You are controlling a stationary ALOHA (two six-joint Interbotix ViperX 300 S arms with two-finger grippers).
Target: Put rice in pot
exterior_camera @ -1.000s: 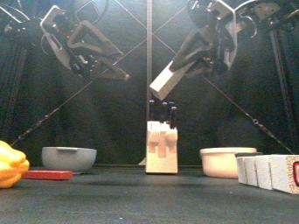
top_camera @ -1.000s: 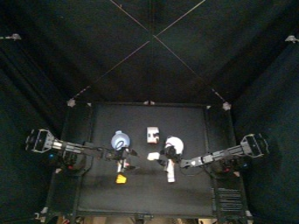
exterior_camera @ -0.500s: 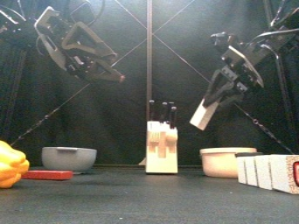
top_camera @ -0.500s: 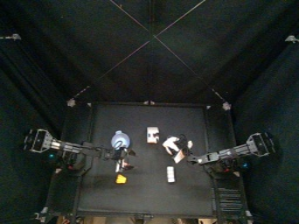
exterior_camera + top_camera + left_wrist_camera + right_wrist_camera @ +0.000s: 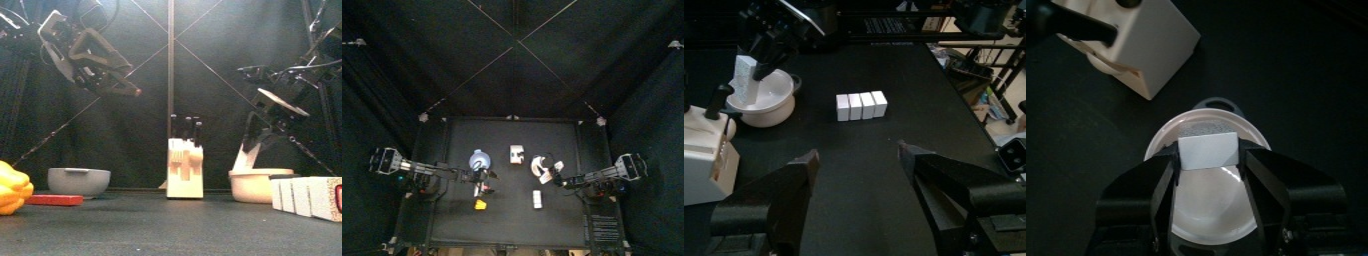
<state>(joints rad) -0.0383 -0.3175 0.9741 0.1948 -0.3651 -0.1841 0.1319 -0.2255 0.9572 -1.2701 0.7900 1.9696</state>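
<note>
Right claw [image 5: 1209, 165] clamped on rice [image 5: 1208, 150] — white slab pinched between both jaws, hanging tilted directly over white pot [image 5: 1176, 132]. Slab's lower end at rim level; contact not determinable. Pot on table's right side, beside knife block [image 5: 182, 167]. My left claw [image 5: 858, 165] raised on left — jaws apart, empty.
</note>
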